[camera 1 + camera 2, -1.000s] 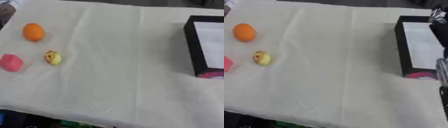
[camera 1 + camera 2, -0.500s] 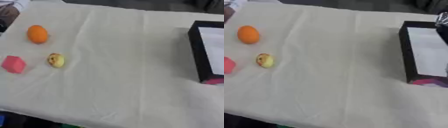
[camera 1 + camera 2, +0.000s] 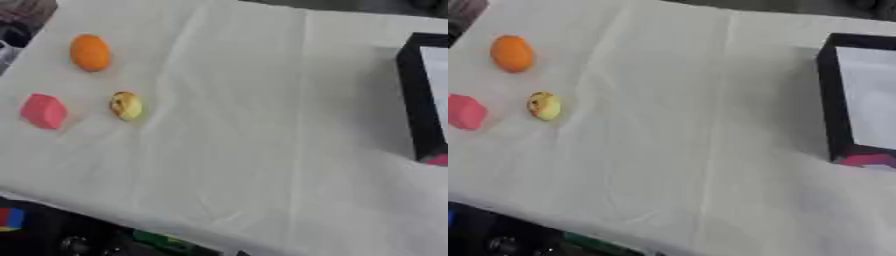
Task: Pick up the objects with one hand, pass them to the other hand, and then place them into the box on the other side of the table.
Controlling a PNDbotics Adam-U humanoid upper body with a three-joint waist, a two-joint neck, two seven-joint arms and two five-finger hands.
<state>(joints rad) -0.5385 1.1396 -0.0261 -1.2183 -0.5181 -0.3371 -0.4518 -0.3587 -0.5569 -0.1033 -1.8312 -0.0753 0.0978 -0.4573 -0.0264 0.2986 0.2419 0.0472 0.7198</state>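
While no hand shows in either view, I cannot tell if the fingers are apart or together. Three small things wait on the left side of the worktop (image 3: 262, 150), which has a white cloth over it. Farthest away is an orange ball (image 3: 90, 52). Nearer is a pink block (image 3: 44, 110) by the left edge, and just right of it sits a little yellow thing (image 3: 126, 105). They lie near each other but do not touch. Far over on the right stands the black box (image 3: 829, 100), white inside, with something pink (image 3: 868, 160) at its near corner.

My guess is that the next job is to pick up one of the three things. The left hand is closest, so it should come down from above on one thing only, without bumping the others. The ball may roll, so fingers should close around its sides. Then it should be passed over the middle of the cloth to the right hand, which can reach the box.
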